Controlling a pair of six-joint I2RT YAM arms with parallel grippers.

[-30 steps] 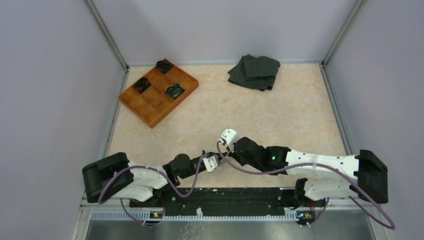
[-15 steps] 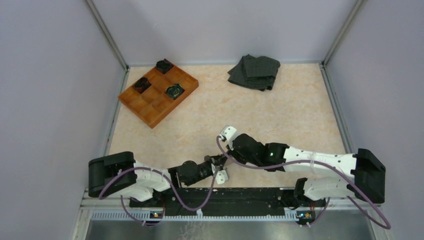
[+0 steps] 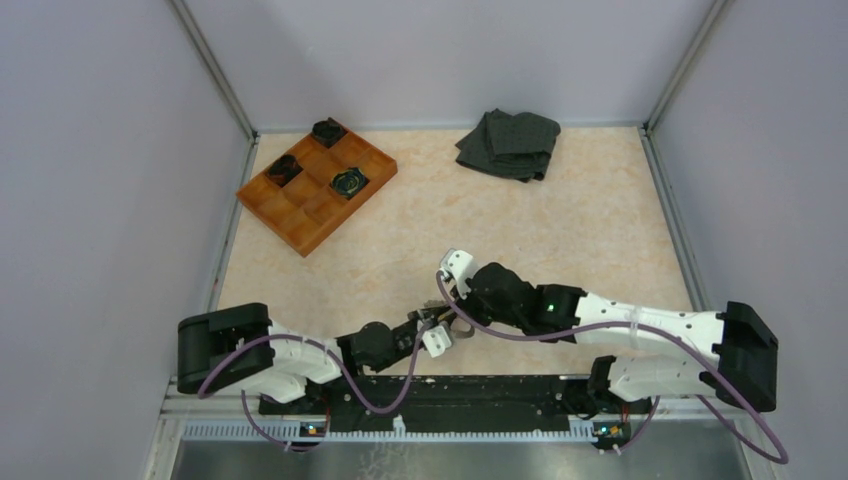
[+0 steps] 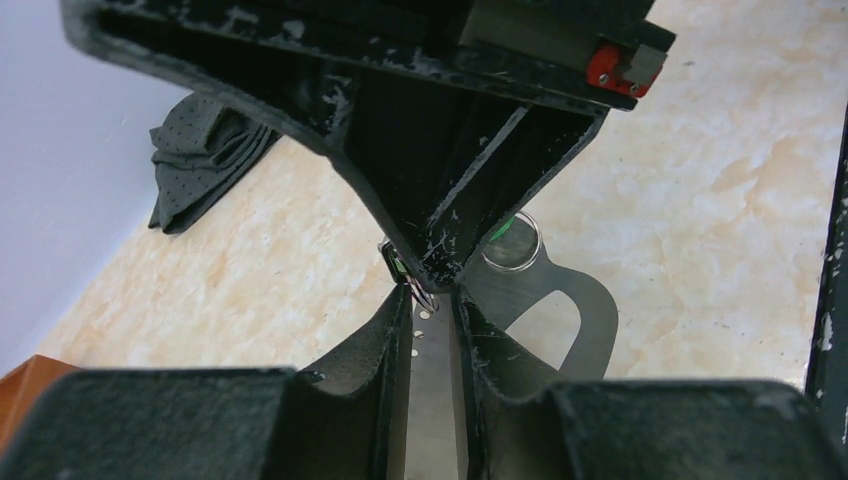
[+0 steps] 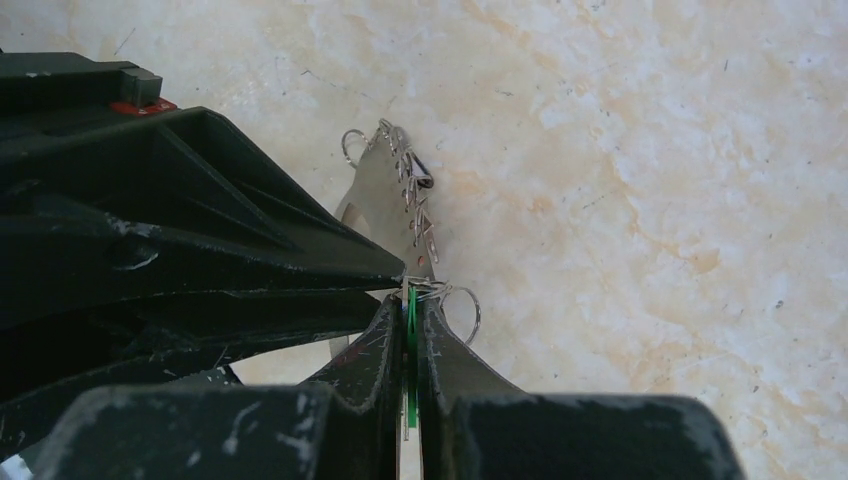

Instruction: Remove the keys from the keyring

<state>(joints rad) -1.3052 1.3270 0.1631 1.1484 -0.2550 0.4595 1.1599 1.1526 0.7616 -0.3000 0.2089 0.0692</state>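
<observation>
My two grippers meet tip to tip well above the table near its front edge. My left gripper [image 3: 432,336] [image 4: 432,296] is slightly open around a flat grey key [image 4: 432,380] that runs edge-on between its fingers. A wide flat grey piece with a big cut-out [image 4: 585,310] and a small ring [image 4: 512,241] hang behind. My right gripper [image 3: 462,303] [image 5: 408,298] is shut on a thin green-edged key [image 5: 410,345]. The wire keyring [image 5: 466,305] loops out at its tips. A flat grey piece with small wire clips along its edge hangs beyond it.
An orange tray [image 3: 300,225] holding black round objects [image 3: 350,181] stands at the back left. A folded dark grey cloth [image 3: 509,144] lies at the back, and it also shows in the left wrist view [image 4: 205,150]. Purple walls close three sides.
My left gripper has stayed at the right gripper's tips. The right gripper has shifted only slightly. The left has opened a little; the right stays shut.
</observation>
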